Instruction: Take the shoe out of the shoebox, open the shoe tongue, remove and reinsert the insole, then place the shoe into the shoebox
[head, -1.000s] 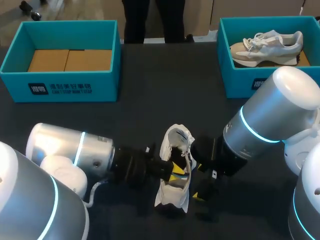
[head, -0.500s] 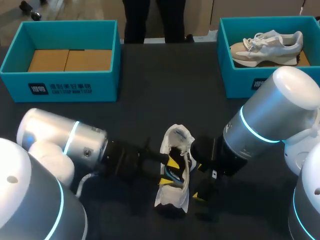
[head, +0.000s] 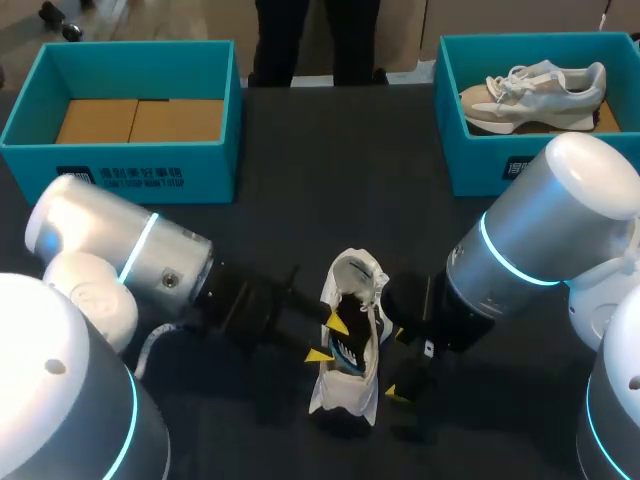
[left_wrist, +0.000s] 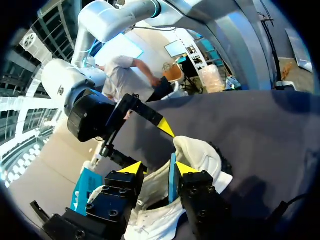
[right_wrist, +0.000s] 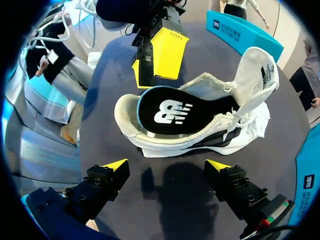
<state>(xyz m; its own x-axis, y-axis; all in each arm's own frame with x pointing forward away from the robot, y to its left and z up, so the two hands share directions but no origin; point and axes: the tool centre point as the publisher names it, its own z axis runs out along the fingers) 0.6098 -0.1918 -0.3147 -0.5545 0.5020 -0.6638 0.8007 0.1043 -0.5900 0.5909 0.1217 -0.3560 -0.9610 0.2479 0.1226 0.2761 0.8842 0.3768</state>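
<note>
With the white lace-up sneaker (right_wrist: 165, 145) standing upright on the black tabletop (head: 300, 180), between both grippers, press down the heel end of its black, white-logoed foam insole (right_wrist: 175, 112), seemingly not fully seated. Keep the left gripper (head: 328, 339), fingers spread at the collar, off the tongue; brace the sole with the right gripper (right_wrist: 166, 164), spread wide and empty just beside it.

Head camera overhead; close wrist cameras share shoe (head: 355, 345).

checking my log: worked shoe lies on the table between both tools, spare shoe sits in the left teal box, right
Wrong box: the head view shows the spare shoe in the right teal box; the left teal box holds none. The worked shoe does lie on the table between the left tool and right tool.
</note>
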